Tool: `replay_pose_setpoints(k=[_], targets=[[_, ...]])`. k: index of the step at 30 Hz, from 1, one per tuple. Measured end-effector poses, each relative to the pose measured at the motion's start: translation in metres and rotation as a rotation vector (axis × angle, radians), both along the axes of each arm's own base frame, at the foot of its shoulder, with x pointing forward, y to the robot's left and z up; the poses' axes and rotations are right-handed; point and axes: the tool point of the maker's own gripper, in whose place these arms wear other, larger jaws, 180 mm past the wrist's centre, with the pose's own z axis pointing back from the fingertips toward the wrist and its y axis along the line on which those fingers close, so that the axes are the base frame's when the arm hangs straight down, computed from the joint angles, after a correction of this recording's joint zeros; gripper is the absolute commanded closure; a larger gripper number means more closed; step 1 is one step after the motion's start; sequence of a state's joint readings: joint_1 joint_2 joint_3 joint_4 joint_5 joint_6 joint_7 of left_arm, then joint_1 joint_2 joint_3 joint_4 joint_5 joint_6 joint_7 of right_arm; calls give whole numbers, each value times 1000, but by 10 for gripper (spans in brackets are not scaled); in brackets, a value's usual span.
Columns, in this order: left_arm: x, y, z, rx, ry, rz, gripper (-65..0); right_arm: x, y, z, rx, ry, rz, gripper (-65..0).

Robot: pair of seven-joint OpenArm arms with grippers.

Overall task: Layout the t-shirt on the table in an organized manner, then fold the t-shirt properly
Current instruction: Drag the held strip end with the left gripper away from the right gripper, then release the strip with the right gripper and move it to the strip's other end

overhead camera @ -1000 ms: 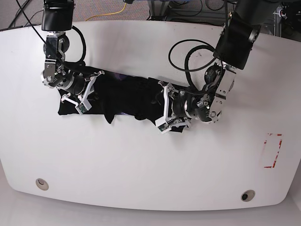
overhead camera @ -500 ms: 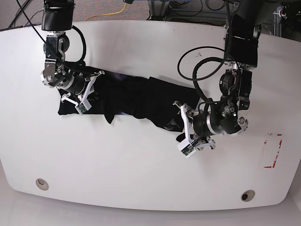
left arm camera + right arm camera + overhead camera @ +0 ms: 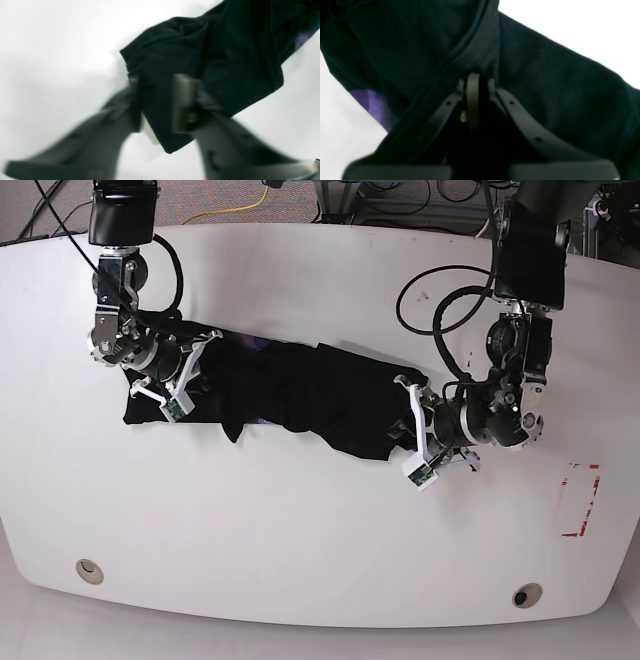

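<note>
Spreading is not finished: the t-shirt (image 3: 290,395) lies bunched on the table (image 3: 300,520), one end pinched by the right gripper (image 3: 180,380); folding remains.

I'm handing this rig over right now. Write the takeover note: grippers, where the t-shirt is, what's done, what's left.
Left gripper: jaws still open above a corner of the t-shirt; not clamped yet.
Right gripper: shut on the t-shirt's opposite end, at a thick seam.
T-shirt: a bunched, wrinkled strip across the middle of the table, held at one end.
Done: one end taken up.
Left: spread it flat and square, then fold; no fold is made yet.
</note>
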State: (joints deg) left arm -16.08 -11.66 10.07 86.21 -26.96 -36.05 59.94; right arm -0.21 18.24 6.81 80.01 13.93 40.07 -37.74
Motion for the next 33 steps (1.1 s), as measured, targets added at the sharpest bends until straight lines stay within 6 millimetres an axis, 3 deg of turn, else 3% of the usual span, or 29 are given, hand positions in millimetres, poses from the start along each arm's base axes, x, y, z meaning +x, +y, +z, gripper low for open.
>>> replay_pose_setpoints(k=[10, 18, 33], targets=[[-2, 2, -42, -49, 102, 40, -72, 0, 0, 0, 0, 0, 0, -43], [-3, -15, -68, -104, 152, 24, -72, 0, 0, 0, 0, 0, 0, -43], [-6, -2, -78, -175, 186, 78, -69, 1, -1, 0, -1, 1, -4, -43]])
